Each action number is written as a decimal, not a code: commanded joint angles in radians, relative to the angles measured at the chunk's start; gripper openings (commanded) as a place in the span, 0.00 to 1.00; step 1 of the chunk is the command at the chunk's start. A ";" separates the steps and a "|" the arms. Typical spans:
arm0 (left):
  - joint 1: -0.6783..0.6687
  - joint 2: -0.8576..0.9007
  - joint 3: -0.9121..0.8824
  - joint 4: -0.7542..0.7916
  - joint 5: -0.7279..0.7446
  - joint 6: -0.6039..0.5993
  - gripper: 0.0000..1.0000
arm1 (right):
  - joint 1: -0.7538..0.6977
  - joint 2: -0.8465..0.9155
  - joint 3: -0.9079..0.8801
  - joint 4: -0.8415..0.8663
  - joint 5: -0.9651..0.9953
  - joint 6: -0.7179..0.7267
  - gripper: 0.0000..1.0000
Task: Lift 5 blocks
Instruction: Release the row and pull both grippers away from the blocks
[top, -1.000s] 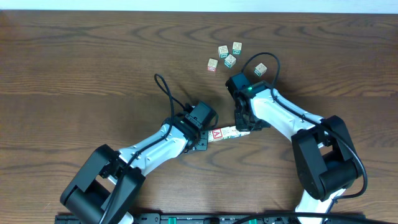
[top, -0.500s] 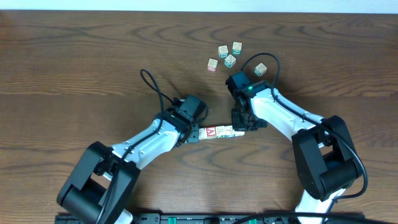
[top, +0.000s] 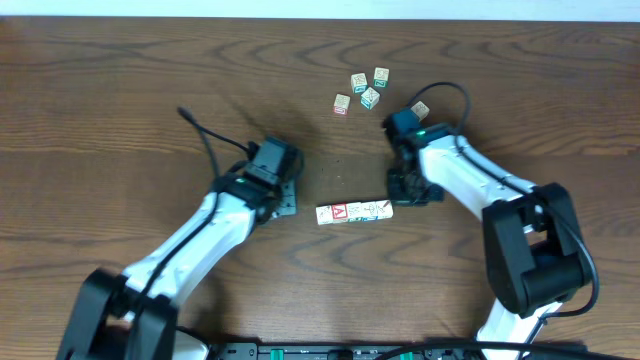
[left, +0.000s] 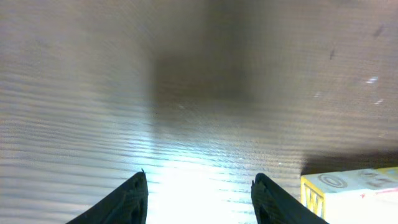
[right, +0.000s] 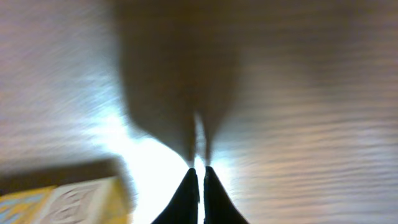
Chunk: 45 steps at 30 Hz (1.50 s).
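Wooden blocks (top: 355, 212), glossy wood-grain table (top: 120, 100)

White "A" on red face, block row (top: 355, 212); yellow "W" on end block (left: 353, 190); other prints illegible.

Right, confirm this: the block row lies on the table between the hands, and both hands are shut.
Not both. The left hand is open, fingers apart with nothing between them, as the left wrist view shows; only the right hand is shut. The block row does lie on the table between the hands.
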 joint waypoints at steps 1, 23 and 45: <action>0.024 -0.104 -0.011 -0.019 -0.056 0.073 0.55 | -0.069 0.008 0.021 0.037 0.035 -0.095 0.09; 0.033 -0.542 -0.011 -0.043 -0.140 0.229 0.77 | -0.203 0.008 0.042 0.322 0.077 -0.234 0.99; 0.033 -0.510 -0.011 0.281 -0.473 0.263 0.78 | -0.202 0.008 0.042 0.321 0.077 -0.234 0.99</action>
